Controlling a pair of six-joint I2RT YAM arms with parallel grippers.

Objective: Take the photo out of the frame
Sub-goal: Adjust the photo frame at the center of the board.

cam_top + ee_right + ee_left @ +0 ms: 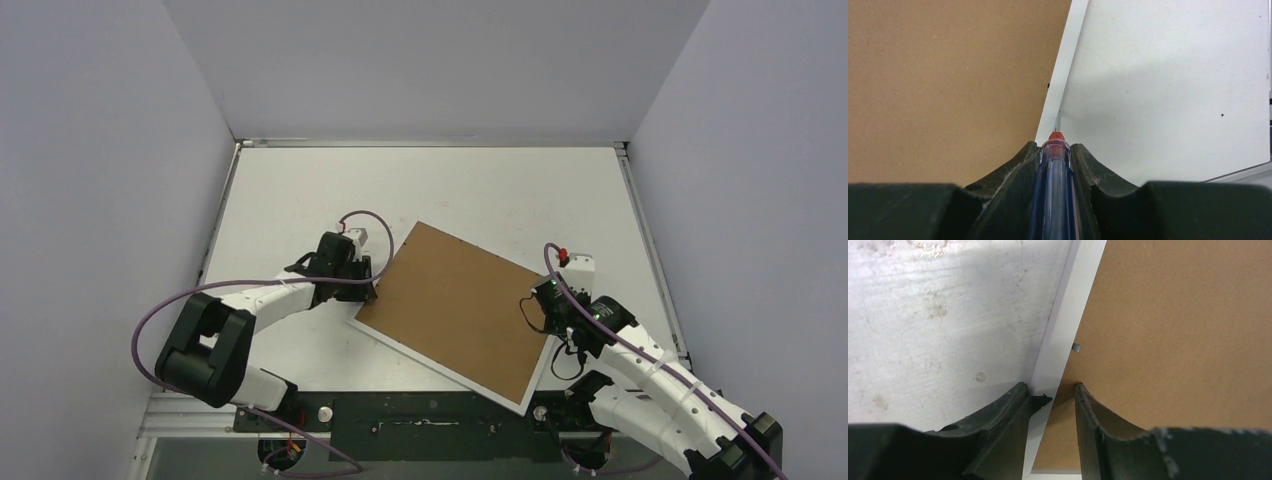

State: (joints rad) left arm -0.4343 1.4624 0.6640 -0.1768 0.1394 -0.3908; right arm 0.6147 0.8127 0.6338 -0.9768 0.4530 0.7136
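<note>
Left pincer: sat right over the frame's left edge, jaws a bit apart. One finger was on the tabletop side and the other on the brown back, with the white border strip between them. Honestly couldn't tell if it was actually squeezing the strip or just straddling it.
Right pincer: pressed together on a screwdriver, blue handle with a red collar, over at the frame's right edge.
Screwdriver tip: thin metal point, aimed at the white strip on that side, about where the strip met the bare tabletop. Touching or just above, no idea.
Frame: lay flat and face down, turned at an angle between the two arms, backing board up and looking fully seated.
Tab: one small grey clip showed on the board just inside the left strip. Couldn't say whether it was bent up or down.
Photo: not visible anywhere, so I'd guess it was under the backing board inside the frame.
Step in hand: looked like early days. One arm steadied the frame while the other brought the tool in to free the back.
Next move: I'd say get the tip under a tab or the board's edge and lever gently, while the left side keeps the frame from sliding.
</note>
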